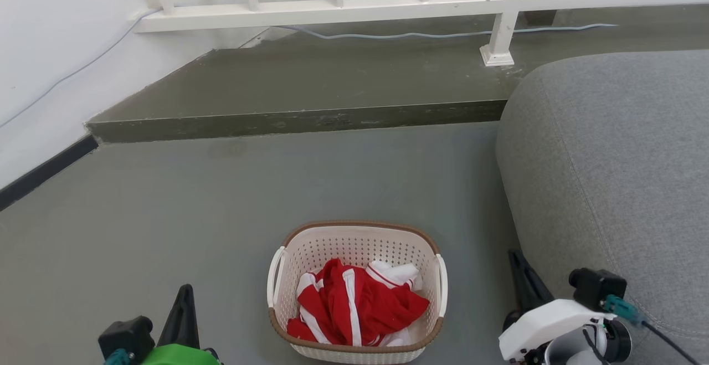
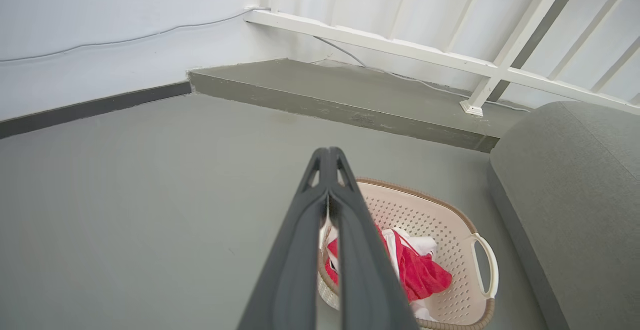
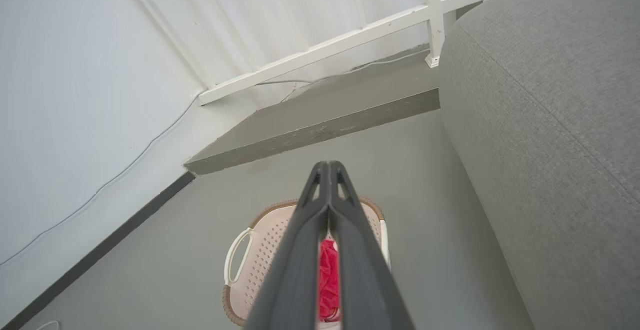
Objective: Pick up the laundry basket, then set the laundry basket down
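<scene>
The laundry basket (image 1: 357,293) stands on the grey floor at the bottom centre of the head view, cream-white and perforated, with a brown rim and white side handles. Red and white clothes (image 1: 354,307) lie inside it. My left gripper (image 1: 185,293) is shut, to the basket's left and apart from it. My right gripper (image 1: 518,265) is shut too, to the basket's right, beside the sofa. In the left wrist view the shut left gripper (image 2: 327,152) rises in front of the basket (image 2: 450,240). In the right wrist view the shut right gripper (image 3: 327,166) covers the middle of the basket (image 3: 255,265).
A grey sofa (image 1: 615,176) rises close on the right of the basket. Ahead, a raised dark step (image 1: 299,121) crosses the floor, with a white railing (image 1: 421,2) and a cable behind it. A white wall with a dark skirting (image 1: 44,171) runs along the left.
</scene>
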